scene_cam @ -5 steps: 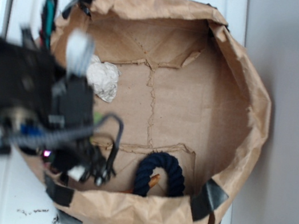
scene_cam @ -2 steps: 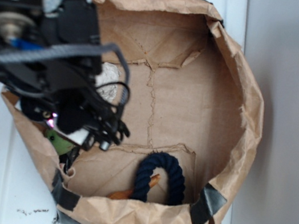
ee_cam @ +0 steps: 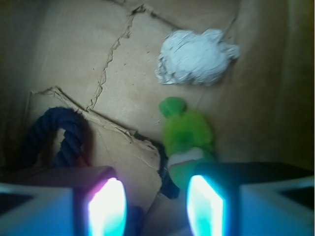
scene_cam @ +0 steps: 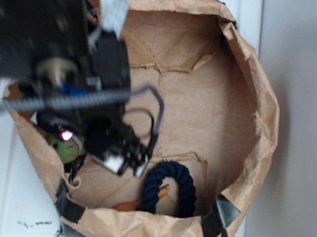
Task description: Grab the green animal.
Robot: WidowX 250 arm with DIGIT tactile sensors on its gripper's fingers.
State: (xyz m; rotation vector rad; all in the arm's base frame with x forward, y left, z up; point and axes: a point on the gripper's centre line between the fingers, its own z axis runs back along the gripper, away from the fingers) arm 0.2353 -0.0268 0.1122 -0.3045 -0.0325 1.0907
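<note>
The green animal (ee_cam: 187,135) is a fuzzy lime-green plush with a pale patch, lying on the cardboard floor of the paper bag. In the exterior view only part of the green animal (scene_cam: 69,149) shows, at the bag's left wall under the arm. My gripper (ee_cam: 156,206) is open and hovers above the floor. Its right finger (ee_cam: 206,206) covers the near end of the toy, and bare cardboard, the toy's left edge and a dark shape lie between the fingers. From outside, the gripper (scene_cam: 127,165) points down just right of the toy.
A dark navy rope ring (scene_cam: 171,185) lies at the bag's near side, left of the gripper as the rope ring (ee_cam: 54,137) appears from the wrist. A white lumpy wad (ee_cam: 197,56) sits beyond the toy. Crumpled paper walls (scene_cam: 261,130) ring the floor.
The arm rose along the bag's left wall, then came right and down. It now covers the white wad, and the green toy shows beneath it.
</note>
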